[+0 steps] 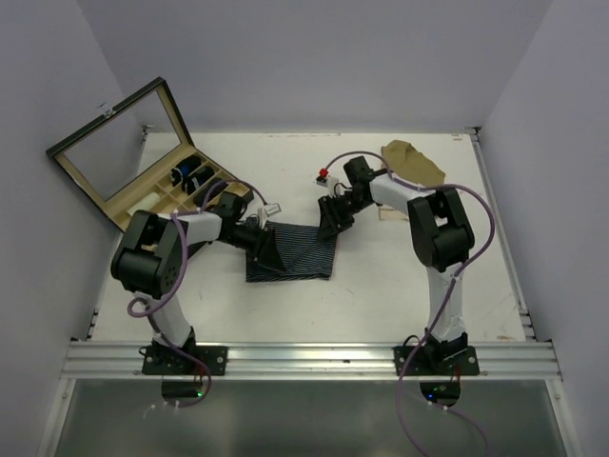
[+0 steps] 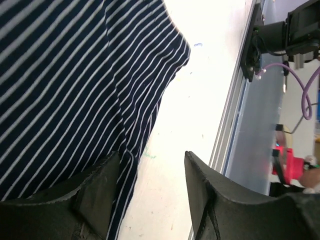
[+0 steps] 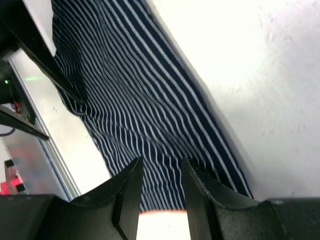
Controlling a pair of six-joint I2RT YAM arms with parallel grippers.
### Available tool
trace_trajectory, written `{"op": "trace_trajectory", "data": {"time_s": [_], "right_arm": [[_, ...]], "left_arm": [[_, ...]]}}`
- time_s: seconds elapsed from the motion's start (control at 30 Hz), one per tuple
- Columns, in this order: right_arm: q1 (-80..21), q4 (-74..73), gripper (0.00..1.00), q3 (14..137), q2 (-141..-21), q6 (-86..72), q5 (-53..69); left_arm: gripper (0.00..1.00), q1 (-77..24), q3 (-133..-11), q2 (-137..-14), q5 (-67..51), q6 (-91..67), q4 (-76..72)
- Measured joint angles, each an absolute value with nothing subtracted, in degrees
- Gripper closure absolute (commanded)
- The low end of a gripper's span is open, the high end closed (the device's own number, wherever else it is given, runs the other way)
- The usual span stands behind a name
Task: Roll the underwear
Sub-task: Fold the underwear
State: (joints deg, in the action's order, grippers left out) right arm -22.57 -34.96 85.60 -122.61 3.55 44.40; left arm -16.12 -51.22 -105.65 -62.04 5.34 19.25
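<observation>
The underwear [image 1: 297,253] is navy with thin white stripes and lies flat on the white table near the middle. My left gripper [image 1: 259,239] is low over its near edge. In the left wrist view the left gripper [image 2: 152,155] stands open, one finger [image 2: 100,185] over the underwear [image 2: 75,85] hem, the other over bare table. My right gripper [image 1: 334,217] is at the cloth's far right corner. In the right wrist view the right gripper [image 3: 161,160] has its jaws apart, with the striped underwear [image 3: 140,100] lying flat between and below them.
An open wooden box [image 1: 119,162] with a glass lid stands at the back left, rolled items in its compartments [image 1: 190,177]. A tan garment [image 1: 413,162] lies at the back right. A metal rail [image 1: 304,360] runs along the near edge.
</observation>
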Motion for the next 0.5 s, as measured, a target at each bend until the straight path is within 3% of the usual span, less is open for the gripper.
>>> {"op": "trace_trajectory", "data": {"time_s": [0.3,0.5], "right_arm": [[-25.2,-37.2,0.64,76.6,-109.0,5.5,45.5],[-29.8,-36.2,0.65,72.2,-113.0,4.2,46.4]], "left_arm": [[0.42,-16.0,-53.0,-97.3,-57.1,2.0,13.3],[0.43,-15.9,-52.9,-101.5,-53.3,2.3,14.5]]}}
